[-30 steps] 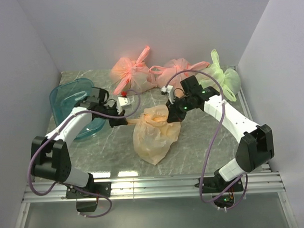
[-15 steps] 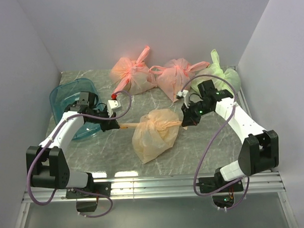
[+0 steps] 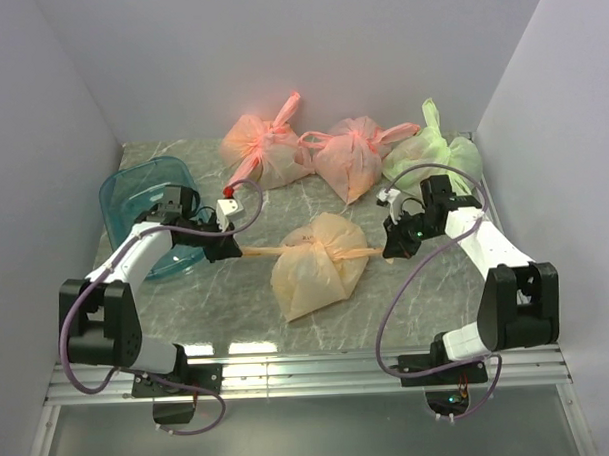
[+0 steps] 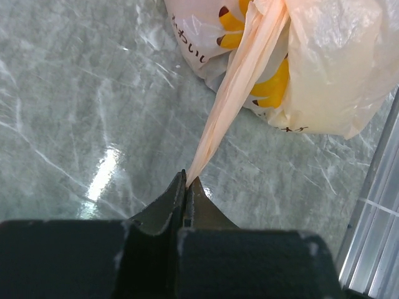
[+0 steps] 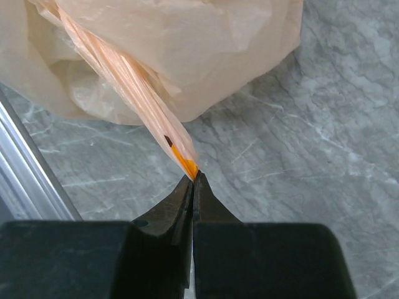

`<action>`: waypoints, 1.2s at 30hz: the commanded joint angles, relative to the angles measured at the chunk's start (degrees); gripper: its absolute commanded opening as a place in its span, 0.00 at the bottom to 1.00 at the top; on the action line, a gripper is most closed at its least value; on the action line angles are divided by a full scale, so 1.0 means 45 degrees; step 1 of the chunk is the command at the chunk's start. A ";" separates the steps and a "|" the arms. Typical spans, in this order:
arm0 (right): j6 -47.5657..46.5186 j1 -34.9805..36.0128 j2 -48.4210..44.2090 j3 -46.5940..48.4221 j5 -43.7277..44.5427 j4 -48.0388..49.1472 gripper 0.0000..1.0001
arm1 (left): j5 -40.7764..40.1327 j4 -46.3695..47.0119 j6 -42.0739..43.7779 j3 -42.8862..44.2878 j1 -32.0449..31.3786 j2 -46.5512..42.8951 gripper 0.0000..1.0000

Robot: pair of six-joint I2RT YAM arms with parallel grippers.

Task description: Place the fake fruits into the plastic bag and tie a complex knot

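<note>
Peach-orange plastic bag [image 3: 316,273] lies on the worktop [image 3: 217,311] between the two arms. The left hand [image 3: 228,253] and right hand [image 3: 388,251], one on each side of the bag, are each clamped on a handle tip. They now stand farther apart than a second ago and the handles are pulled taut, so the knot is probably being cinched. No fruits can be made out inside.

The grey-green marble-patterned tabletop [image 3: 237,300] carries a translucent teal plastic basin [image 3: 123,199] on its left side. Along the back edge lie two knotted salmon-pink plastic bags [image 3: 267,154] [image 3: 350,158] close together, with a light green plastic bag [image 3: 437,155] just beside them toward the right corner. Near the middle rests a thin pale peach plastic bag [image 3: 316,273] with yellow prints, apart from the basin.
</note>
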 commanded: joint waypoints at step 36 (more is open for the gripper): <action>-0.1430 -0.2709 0.1156 0.1290 0.3659 -0.1775 0.00 | -0.1511 -0.2992 0.1981 0.3390 0.3980 0.1176 0.00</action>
